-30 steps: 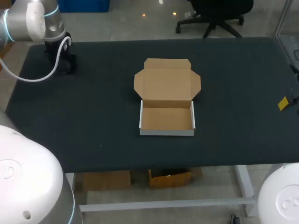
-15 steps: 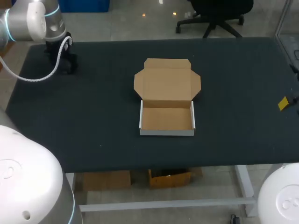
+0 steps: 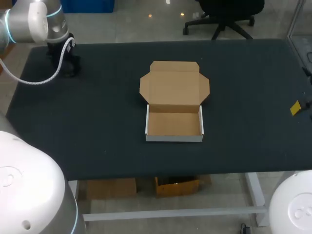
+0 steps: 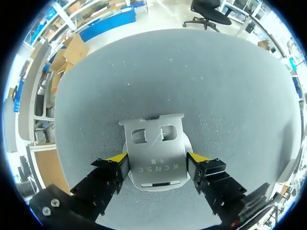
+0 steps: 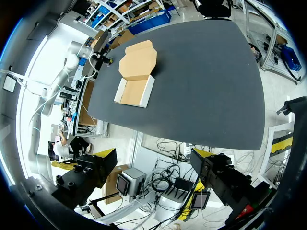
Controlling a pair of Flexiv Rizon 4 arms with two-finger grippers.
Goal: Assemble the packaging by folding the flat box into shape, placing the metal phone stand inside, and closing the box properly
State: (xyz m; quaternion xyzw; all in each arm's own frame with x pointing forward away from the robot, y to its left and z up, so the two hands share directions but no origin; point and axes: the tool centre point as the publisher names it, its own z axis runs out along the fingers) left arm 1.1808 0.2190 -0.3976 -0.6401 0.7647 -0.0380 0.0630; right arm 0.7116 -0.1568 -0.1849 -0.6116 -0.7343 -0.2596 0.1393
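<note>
The cardboard box (image 3: 174, 124) stands folded at the table's middle, its tray empty and its lid (image 3: 174, 85) lying open toward the far side; the box (image 5: 135, 76) also shows far ahead in the right wrist view. The silver metal phone stand (image 4: 156, 153) lies flat at the far left corner. My left gripper (image 4: 157, 163) is down over it, open, a yellow fingertip (image 4: 117, 159) close beside each side of the stand. In the head view that gripper (image 3: 68, 61) hides the stand. My right gripper (image 5: 153, 158) is open and empty, off the table's right edge.
The dark table (image 3: 97, 122) carries nothing besides the box and the stand. One yellow tip (image 3: 295, 107) of my right gripper shows at the table's right edge.
My left arm's wrist has shifted very slightly at the far left corner. The box and the right arm have not moved.
</note>
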